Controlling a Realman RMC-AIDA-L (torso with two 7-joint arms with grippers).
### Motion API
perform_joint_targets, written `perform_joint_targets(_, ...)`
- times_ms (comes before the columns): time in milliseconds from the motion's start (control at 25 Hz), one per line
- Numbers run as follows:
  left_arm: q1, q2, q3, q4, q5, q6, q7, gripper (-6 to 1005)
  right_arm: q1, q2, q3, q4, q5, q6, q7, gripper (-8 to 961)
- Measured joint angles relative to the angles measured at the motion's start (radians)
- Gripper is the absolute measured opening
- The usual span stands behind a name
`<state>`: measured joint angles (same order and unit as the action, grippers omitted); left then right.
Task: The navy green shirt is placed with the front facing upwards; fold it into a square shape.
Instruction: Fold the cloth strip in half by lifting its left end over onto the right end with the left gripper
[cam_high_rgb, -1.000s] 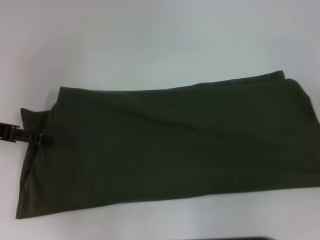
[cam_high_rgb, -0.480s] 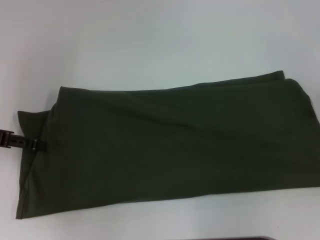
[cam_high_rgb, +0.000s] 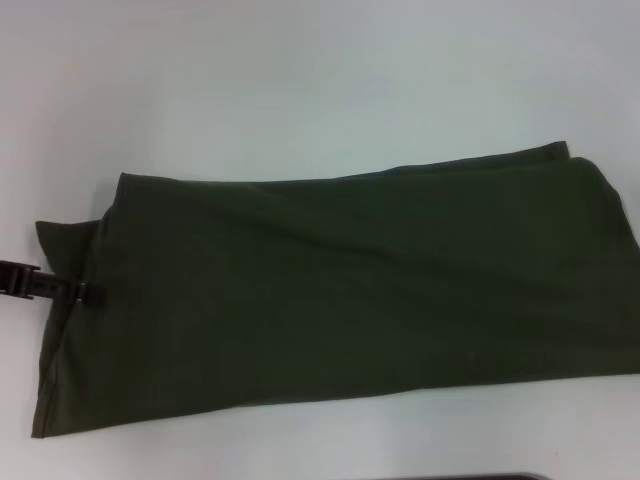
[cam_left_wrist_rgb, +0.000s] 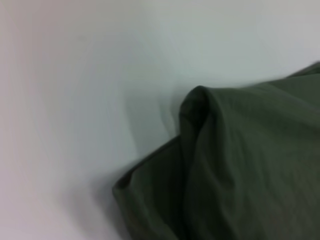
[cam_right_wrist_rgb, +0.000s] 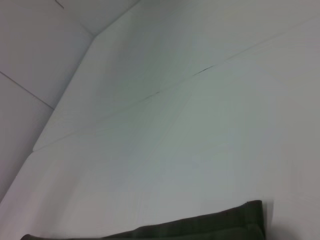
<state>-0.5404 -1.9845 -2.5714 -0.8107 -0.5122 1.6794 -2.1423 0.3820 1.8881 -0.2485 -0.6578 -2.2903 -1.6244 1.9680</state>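
The shirt (cam_high_rgb: 340, 290) is lying folded into a long band across my desk (cam_high_rgb: 300, 80), running from my near left out toward the right edge of the head view. Only plain, dark olive cloth is showing, matte and soft-looking, with shallow diagonal creases running across the top layer. The far edge is sloping upward toward the right, where a hemmed corner is peeking out from under the upper layer. At the left end a lower layer is sticking out past the top one as a narrow flap with a stitched border.

My left gripper (cam_high_rgb: 85, 293) is reaching in from the left edge of the head view, a thin dark bar with its tip lying on that flap; I cannot tell whether it is open or closed. In the left wrist view the shirt (cam_left_wrist_rgb: 240, 170) is bunching up into a rounded hump with a fold drooping beneath it. Compared with half a second ago, the tip is sitting slightly further in over the cloth, while the shirt is keeping the same outline.

My right gripper is not showing anywhere. The right wrist view is catching only a hemmed strip of the shirt (cam_right_wrist_rgb: 200, 227) against the smooth, pale desk (cam_right_wrist_rgb: 175, 125).
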Motion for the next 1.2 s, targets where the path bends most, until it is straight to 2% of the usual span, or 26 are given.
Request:
perform_joint_targets(360, -0.015, -0.021, 0.0, -0.004, 0.0, 0.0, 0.009, 905, 0.0, 0.0, 0.0, 0.0, 0.0, -0.003, 0.0, 895)
perform_joint_targets(1200, -0.024, -0.027, 0.004, -0.006, -0.008, 0.003, 0.01, 900, -0.001, 0.0, 0.0, 0.0, 0.0, -0.001, 0.0, 895)
